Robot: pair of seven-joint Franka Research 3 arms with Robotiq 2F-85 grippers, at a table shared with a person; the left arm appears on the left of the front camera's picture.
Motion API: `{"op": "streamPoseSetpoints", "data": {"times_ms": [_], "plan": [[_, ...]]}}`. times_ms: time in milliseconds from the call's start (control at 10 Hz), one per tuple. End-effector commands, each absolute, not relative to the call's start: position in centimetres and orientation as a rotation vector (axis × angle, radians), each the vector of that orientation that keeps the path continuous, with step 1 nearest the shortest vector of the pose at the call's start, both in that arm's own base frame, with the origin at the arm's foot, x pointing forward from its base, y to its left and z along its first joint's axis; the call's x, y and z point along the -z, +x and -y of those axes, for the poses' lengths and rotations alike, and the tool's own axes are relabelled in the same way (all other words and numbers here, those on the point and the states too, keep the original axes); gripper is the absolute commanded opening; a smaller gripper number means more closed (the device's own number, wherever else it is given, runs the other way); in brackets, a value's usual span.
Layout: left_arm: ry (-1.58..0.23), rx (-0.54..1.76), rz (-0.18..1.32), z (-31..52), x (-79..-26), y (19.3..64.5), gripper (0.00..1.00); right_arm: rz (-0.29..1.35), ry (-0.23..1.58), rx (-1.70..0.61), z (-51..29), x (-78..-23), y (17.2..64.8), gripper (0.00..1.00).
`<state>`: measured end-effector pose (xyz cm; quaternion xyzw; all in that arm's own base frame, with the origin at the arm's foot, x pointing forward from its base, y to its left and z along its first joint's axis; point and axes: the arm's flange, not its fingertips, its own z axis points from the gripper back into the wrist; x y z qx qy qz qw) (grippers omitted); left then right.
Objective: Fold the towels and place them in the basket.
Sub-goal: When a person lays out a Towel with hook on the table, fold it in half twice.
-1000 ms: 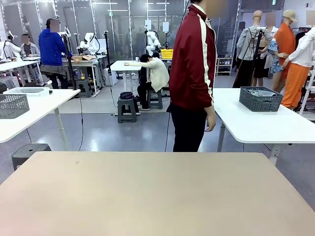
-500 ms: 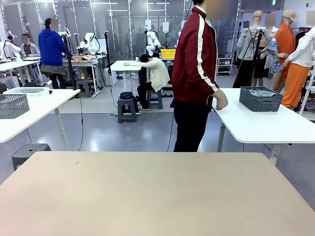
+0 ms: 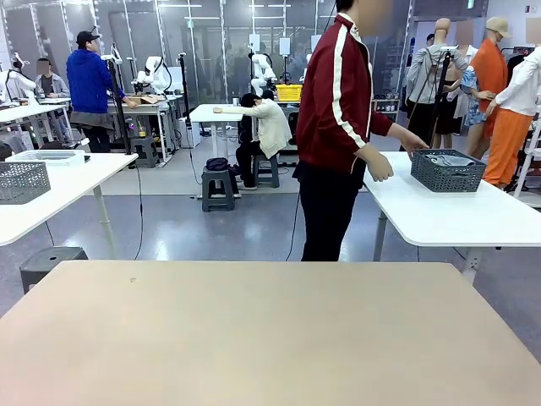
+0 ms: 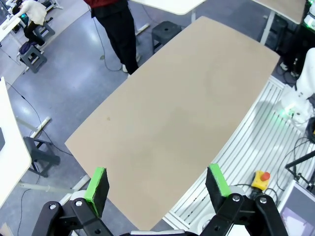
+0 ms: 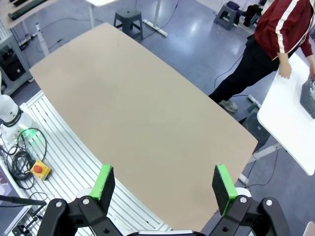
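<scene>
Beige tabletop (image 3: 270,338) stretches beneath both arms; the dark grey basket (image 3: 447,171) stands well apart, on a white side table (image 3: 456,216) beyond its far right corner, a person's hand (image 3: 418,144) just beside its rim and pale cloth, probably the towels (image 3: 448,159), inside. The left gripper (image 4: 157,182) and right gripper (image 5: 165,184) hang high over the tabletop, spread wide and holding nothing. Such towels should be light, limp and unslippery, best pinched at a corner or hem.
</scene>
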<state>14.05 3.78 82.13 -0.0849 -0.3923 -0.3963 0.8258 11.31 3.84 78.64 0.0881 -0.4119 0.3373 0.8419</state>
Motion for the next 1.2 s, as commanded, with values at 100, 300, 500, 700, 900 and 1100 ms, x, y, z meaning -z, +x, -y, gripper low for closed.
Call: {"op": "streamPoseSetpoints", "data": {"times_ms": [100,300,500,700,900,1100], "plan": [[-0.187,0.858,0.84,-3.66,-82.29,13.84,1.0,0.899,0.183,-0.729,-3.74,-79.17,10.0,1.0],[-0.187,0.858,0.84,-3.66,-82.29,13.84,1.0,0.899,0.183,-0.729,-3.74,-79.17,10.0,1.0],[-0.187,0.858,0.84,-3.66,-82.29,13.84,1.0,0.899,0.183,-0.729,-3.74,-79.17,10.0,1.0],[-0.187,0.858,0.84,-3.66,-82.29,13.84,1.0,0.899,0.183,-0.729,-3.74,-79.17,10.0,1.0],[-0.187,0.858,0.84,-3.66,-82.29,13.84,1.0,0.899,0.183,-0.729,-3.74,-79.17,10.0,1.0],[-0.187,0.858,0.84,-3.66,-82.29,13.84,1.0,0.899,0.183,-0.729,-3.74,-79.17,10.0,1.0]]}}
